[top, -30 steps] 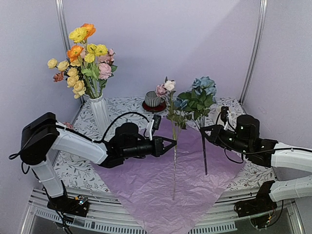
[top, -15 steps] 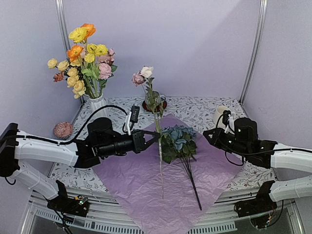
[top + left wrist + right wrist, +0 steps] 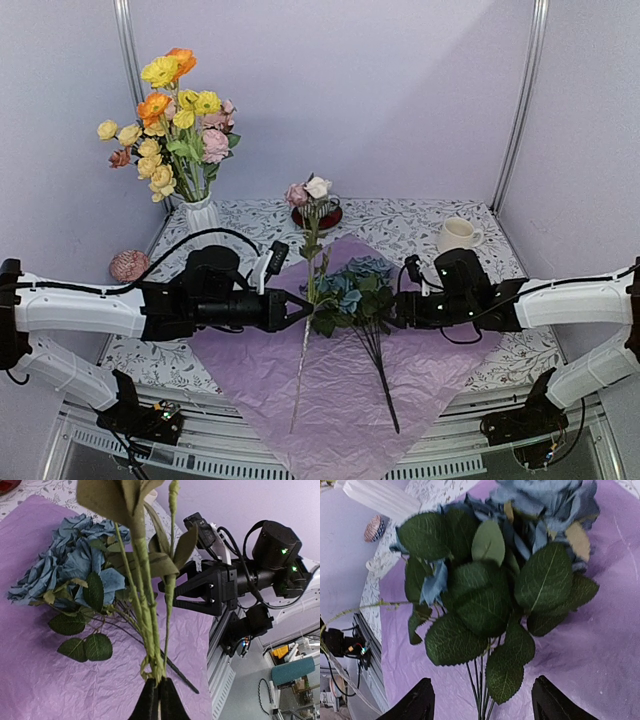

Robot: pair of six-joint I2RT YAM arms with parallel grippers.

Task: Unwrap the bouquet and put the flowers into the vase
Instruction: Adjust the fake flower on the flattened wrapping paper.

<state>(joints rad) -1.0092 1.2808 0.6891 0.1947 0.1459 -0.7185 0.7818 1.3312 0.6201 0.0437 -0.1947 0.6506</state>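
Observation:
The unfolded pink-lilac paper [image 3: 340, 400] lies flat on the table. A bunch of dusty-blue roses [image 3: 352, 288] lies on it, dark stems pointing toward the front edge. My left gripper [image 3: 303, 306] is shut on the green stems of a pink and cream sprig [image 3: 310, 190], which stands nearly upright; the grip shows in the left wrist view [image 3: 159, 692]. My right gripper [image 3: 394, 312] is open just right of the blue roses. In the right wrist view its fingers [image 3: 422, 702] straddle the rose stems [image 3: 482, 680] without touching. The white ribbed vase [image 3: 203, 222] at back left holds several orange, yellow and pink flowers [image 3: 170, 110].
A pink ball [image 3: 129, 266] lies left of the vase. A grey striped mug on a red saucer [image 3: 325, 213] stands behind the held sprig. A cream mug [image 3: 458, 235] sits at back right. A metal rail [image 3: 330, 455] runs along the table's front edge.
My right gripper let the blue roses down onto the paper, then moved left over them and opened. My left gripper has shifted left with the pink and cream sprig.

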